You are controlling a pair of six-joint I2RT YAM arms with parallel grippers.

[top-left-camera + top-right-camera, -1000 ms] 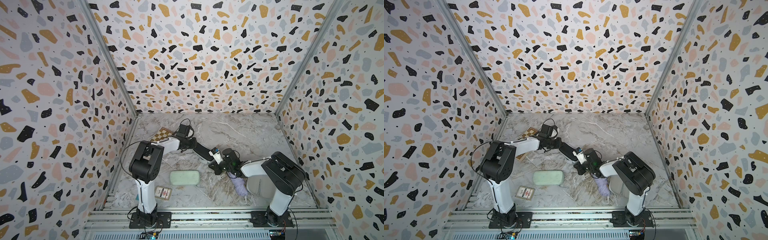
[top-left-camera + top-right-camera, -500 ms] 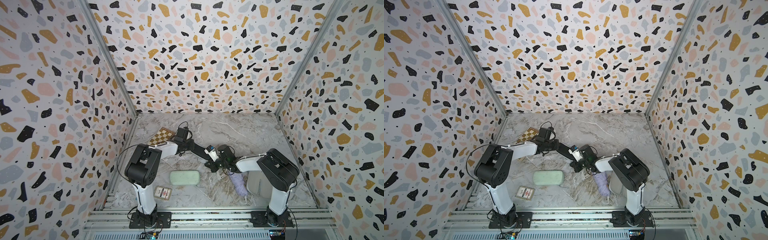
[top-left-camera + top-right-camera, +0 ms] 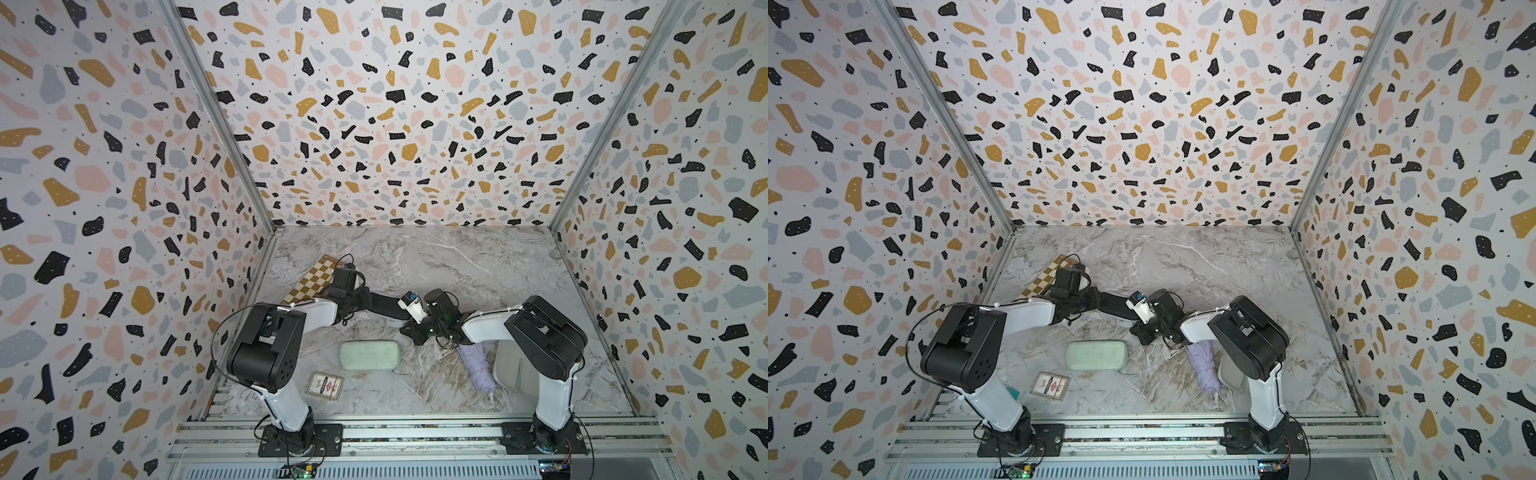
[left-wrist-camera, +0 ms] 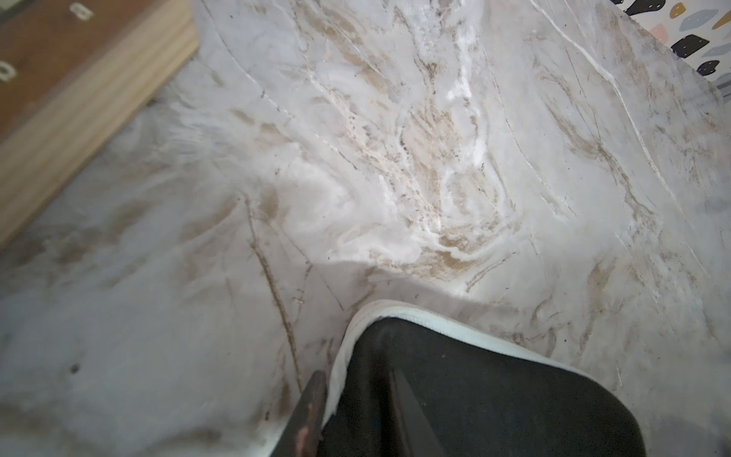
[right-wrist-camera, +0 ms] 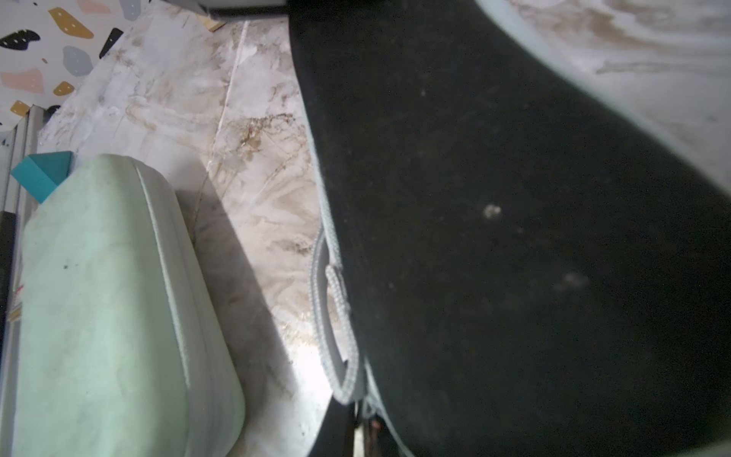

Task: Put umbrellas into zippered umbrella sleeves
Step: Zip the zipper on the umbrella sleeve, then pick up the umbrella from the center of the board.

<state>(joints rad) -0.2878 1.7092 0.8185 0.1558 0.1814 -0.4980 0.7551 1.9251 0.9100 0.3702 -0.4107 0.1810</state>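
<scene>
My left jaws and right jaws clench the black case (image 4: pixel 455 395) beneath them, mid-frame. Mint case (image 3: pixel 370 354) lies just below, lilac umbrella (image 3: pixel 478 365) lower right. Upper counter (image 3: pixel 457 257) is open. Card box (image 3: pixel 325 384) writing: unreadable.

Three zippered sleeves (image 3: pixel 370 354), one lilac umbrella (image 3: pixel 478 365), one chessboard (image 3: pixel 311 280), one card pack (image 3: pixel 325 385)

- Terrazzo-speckled walls (image 3: pixel 399 124), with peach, ochre, grey and black chips on white, stand beyond and to both sides of the left pincer (image 3: pixel 370 301) and the right pincer (image 3: pixel 415 331).
- The marbled grey-tan table (image 3: pixel 449 257) lies under both, brightest just ahead of the left one.
- Metal posts (image 3: pixel 218 116) edge the far corners.
- Slotted rails (image 3: pixel 415 432) run along the near side.
</scene>
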